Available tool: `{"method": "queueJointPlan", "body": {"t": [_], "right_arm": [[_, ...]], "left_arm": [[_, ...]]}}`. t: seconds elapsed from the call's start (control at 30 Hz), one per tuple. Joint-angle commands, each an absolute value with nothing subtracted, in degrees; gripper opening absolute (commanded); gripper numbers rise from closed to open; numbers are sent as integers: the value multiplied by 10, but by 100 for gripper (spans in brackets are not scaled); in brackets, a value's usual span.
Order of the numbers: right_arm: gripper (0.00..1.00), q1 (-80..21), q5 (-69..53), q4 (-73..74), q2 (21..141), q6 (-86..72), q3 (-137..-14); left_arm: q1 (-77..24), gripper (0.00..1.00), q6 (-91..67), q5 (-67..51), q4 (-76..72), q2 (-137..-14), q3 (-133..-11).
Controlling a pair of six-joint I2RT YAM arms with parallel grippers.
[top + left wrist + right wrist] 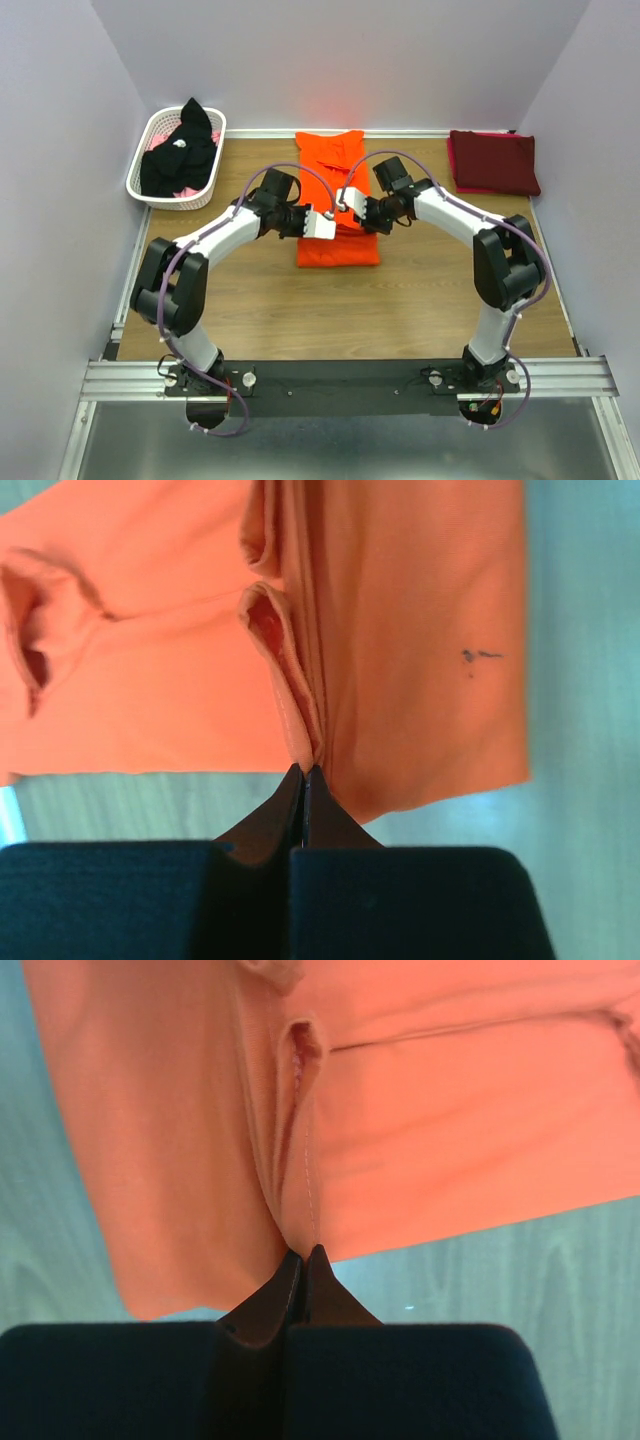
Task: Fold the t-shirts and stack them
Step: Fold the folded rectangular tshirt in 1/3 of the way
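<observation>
Top external: on the brown wooden table (pixel 250 300), the bright orange cloth t-shirt (pixel 337 250) lies part-folded at centre. The folded dark maroon t-shirt (pixel 495 165) sits back right, and the black t-shirt (pixel 185 155) fills the white slotted plastic basket (pixel 138 182). The left gripper (pixel 305 772) and right gripper (pixel 303 1255) each pinch an orange fold, jaws closed.

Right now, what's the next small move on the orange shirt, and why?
Probably lift both together and carry the cloth over to halve it: the left tool and right tool are each shut on a pucker of the orange shirt, a long strip.

Pale lilac walls (pixel 330 60) enclose a wooden table (pixel 300 310), seemingly evenly lit.
</observation>
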State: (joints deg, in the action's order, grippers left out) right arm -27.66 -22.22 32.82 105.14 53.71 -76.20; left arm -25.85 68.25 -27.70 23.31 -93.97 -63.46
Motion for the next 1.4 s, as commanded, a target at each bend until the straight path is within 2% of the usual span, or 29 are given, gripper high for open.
{"method": "queueJointPlan", "body": {"t": [0.0,0.37,0.67,1.37], "right_arm": [[1,-261,-232,342,1094,577,-816],[1,-226,-230,347,1200,599,-958],[1,-211,-227,351,1260,618,-1028],[1,-206,-222,352,1329,624,-1106]], "left_arm": [[-241,0,715,-277,225,-983,-683],[-202,0,745,-273,235,-1074,-805],[-189,0,751,-270,235,-1136,-872],[-175,0,754,-258,212,-1194,-912]]}}
